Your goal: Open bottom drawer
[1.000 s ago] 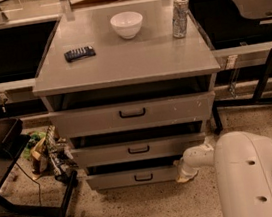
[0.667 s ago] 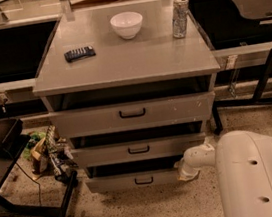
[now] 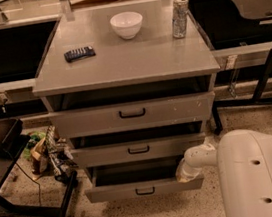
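Observation:
The bottom drawer (image 3: 144, 188) of the grey metal cabinet (image 3: 124, 64) stands pulled part way out, with its plain grey front, small black loop handle (image 3: 145, 191) and dark inside showing. My gripper (image 3: 189, 170) is at the drawer's right end, reaching over the top edge of its front. The white arm (image 3: 255, 169) comes in from the lower right. The middle drawer (image 3: 139, 149) and the top drawer (image 3: 132, 114) above also stand slightly out.
On the cabinet top are a white bowl (image 3: 126, 24), a can (image 3: 180, 17) and a dark flat object (image 3: 79, 53). A black frame with cables (image 3: 17, 198) and crumpled bags (image 3: 46, 153) lie at the left. A black table leg (image 3: 267, 74) stands at the right.
The bottom drawer has slid a little further out toward the camera, and my gripper and arm have hardly moved.

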`<state>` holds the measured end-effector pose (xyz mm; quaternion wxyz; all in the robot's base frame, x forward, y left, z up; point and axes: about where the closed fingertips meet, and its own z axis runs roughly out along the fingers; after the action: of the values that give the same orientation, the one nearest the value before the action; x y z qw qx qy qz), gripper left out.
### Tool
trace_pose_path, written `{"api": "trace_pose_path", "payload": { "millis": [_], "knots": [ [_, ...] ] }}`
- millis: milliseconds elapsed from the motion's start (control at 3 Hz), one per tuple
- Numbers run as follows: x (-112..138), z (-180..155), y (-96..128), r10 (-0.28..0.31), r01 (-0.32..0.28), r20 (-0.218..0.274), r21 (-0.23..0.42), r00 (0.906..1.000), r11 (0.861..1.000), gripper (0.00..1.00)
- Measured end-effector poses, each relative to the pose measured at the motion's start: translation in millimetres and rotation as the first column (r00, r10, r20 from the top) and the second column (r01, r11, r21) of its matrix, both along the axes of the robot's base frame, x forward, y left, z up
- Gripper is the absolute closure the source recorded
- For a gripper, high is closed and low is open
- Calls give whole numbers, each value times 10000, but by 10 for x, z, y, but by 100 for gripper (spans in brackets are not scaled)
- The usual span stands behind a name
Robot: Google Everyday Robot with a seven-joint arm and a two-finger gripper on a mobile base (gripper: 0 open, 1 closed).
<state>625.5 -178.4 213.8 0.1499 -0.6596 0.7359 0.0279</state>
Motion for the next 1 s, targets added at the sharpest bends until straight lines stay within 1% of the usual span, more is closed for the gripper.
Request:
{"api": "trace_pose_path", "payload": {
  "millis": [333, 1000],
  "knots": [
    [0, 0, 0, 0, 0, 0, 0, 10000, 10000, 81],
    [-1, -1, 0, 0, 0, -1, 0, 10000, 10000, 34]
  ]
}}
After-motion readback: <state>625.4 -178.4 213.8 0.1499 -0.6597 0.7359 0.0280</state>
